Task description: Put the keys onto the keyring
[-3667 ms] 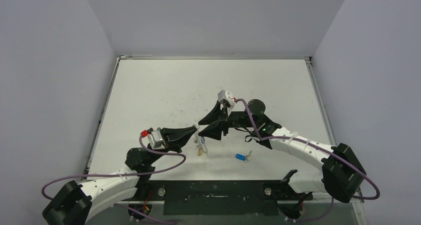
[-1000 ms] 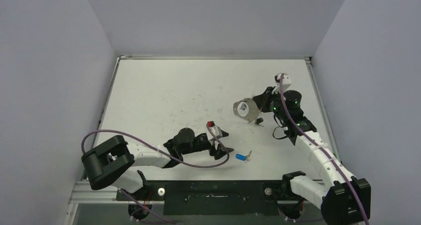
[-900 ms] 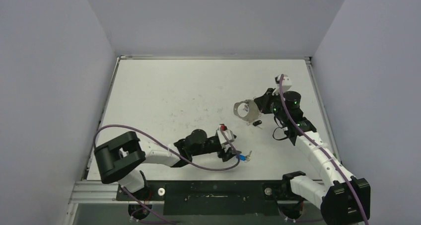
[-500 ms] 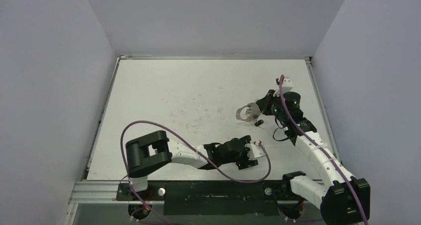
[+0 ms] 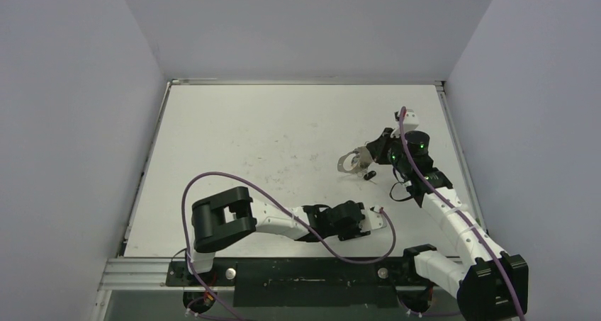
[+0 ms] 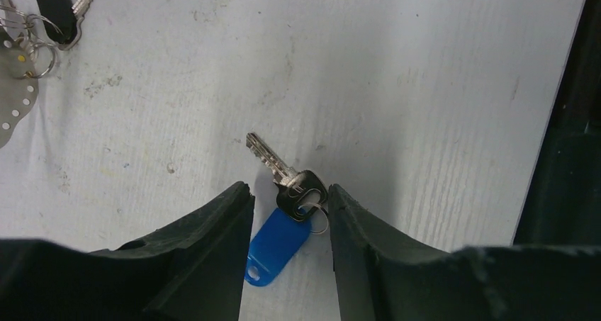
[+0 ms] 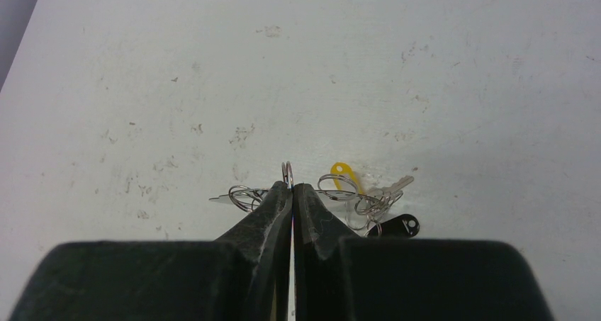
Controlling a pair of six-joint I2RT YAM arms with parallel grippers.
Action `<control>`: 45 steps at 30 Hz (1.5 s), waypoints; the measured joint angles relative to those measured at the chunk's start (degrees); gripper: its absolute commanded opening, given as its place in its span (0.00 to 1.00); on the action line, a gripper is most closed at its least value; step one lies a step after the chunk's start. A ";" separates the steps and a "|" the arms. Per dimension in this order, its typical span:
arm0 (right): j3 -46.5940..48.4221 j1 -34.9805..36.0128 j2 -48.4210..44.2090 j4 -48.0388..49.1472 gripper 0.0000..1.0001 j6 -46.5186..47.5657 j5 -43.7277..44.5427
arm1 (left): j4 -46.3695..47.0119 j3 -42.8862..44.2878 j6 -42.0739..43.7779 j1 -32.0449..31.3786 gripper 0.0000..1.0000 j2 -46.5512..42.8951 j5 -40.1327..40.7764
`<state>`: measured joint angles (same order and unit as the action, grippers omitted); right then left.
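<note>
In the left wrist view a silver key (image 6: 271,158) with a black head and a blue tag (image 6: 276,245) lies flat on the white table (image 6: 397,73). My left gripper (image 6: 288,193) is open and straddles it, one finger on each side of the head and tag. From above, the left gripper (image 5: 363,220) hides this key. My right gripper (image 7: 291,186) is shut on the keyring (image 7: 287,171), seen edge-on. Smaller rings, a yellow tag (image 7: 343,172), a silver key (image 7: 394,186) and a black tag (image 7: 401,225) hang beside it. In the top view the keyring (image 5: 349,162) sits at the right gripper (image 5: 364,155).
The black base rail (image 5: 305,271) runs just beyond the left gripper, showing as a dark edge (image 6: 567,158) in the left wrist view. A purple cable (image 5: 212,183) loops over the left arm. Grey walls close in three sides of the table.
My left arm has swung right along the near edge and come down over the blue-tagged key, and its jaws are closing. The right gripper has tilted the keyring slightly.
</note>
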<state>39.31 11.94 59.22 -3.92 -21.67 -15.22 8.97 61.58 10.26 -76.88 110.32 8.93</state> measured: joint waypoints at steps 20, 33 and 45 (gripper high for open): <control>0.00 -0.02 0.02 -0.07 0.00 0.00 -1.51 | -5.57 -3.54 -2.56 0.68 0.00 -5.70 -0.07; 0.00 -0.31 0.46 0.02 0.00 0.00 -3.98 | -1.20 -11.89 -4.17 5.42 0.37 -14.25 -7.45; 0.00 -0.31 0.57 0.00 0.00 0.17 -4.92 | 6.58 -14.75 6.45 2.03 0.40 -11.93 -10.10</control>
<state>39.31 11.64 59.79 -3.92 -21.50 -20.14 15.55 46.83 16.71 -74.85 98.39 -1.17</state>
